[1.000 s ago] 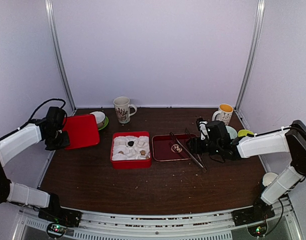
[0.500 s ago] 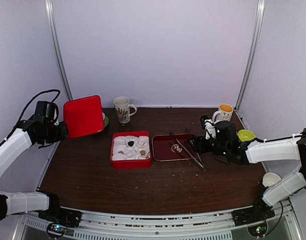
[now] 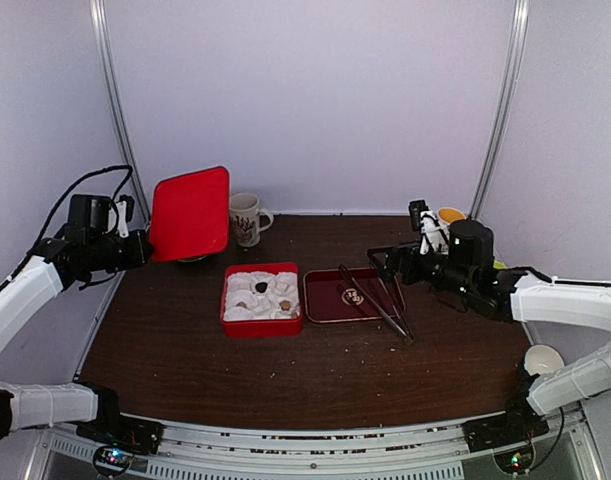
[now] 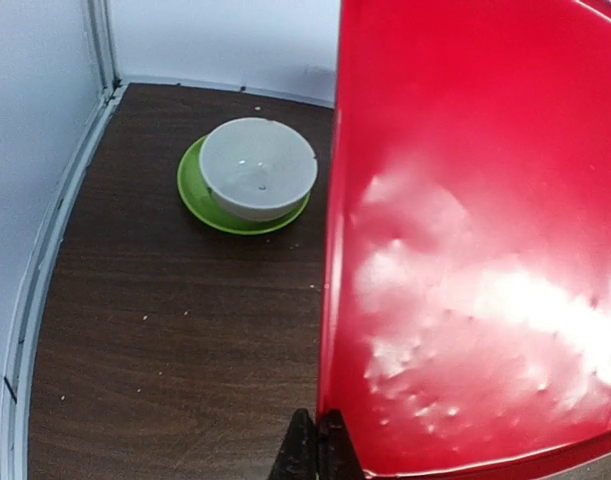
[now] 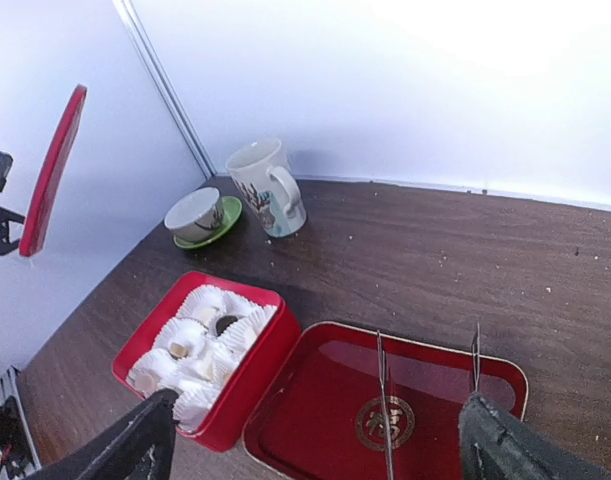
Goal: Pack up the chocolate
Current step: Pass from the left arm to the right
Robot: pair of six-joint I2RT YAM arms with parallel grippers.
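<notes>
The red box (image 3: 260, 326) holds white paper cups with chocolate in them: a dark piece (image 3: 261, 287), a brown piece (image 3: 284, 305) and cream pieces. In the right wrist view the box (image 5: 247, 385) shows the dark piece (image 5: 225, 324) and a cream piece (image 5: 172, 349). My left gripper (image 3: 135, 248) is shut on the edge of the red lid (image 3: 190, 213) and holds it upright above the table's far left. The left wrist view shows the gripper (image 4: 318, 447) pinching the lid (image 4: 465, 250). My right gripper (image 3: 385, 262) is wide open and empty, raised above the red tray (image 3: 325, 300).
Metal tongs (image 3: 375, 300) lie on the red tray (image 5: 315, 420). A patterned mug (image 3: 245, 218) stands at the back. A white bowl on a green saucer (image 4: 257, 168) sits under the lifted lid. A yellow-lined mug (image 3: 449, 216) and a white cup (image 3: 538, 358) stand on the right.
My left gripper has lifted the red lid off the table, tipped it upright and carried it right. My right arm has risen above the tray.
</notes>
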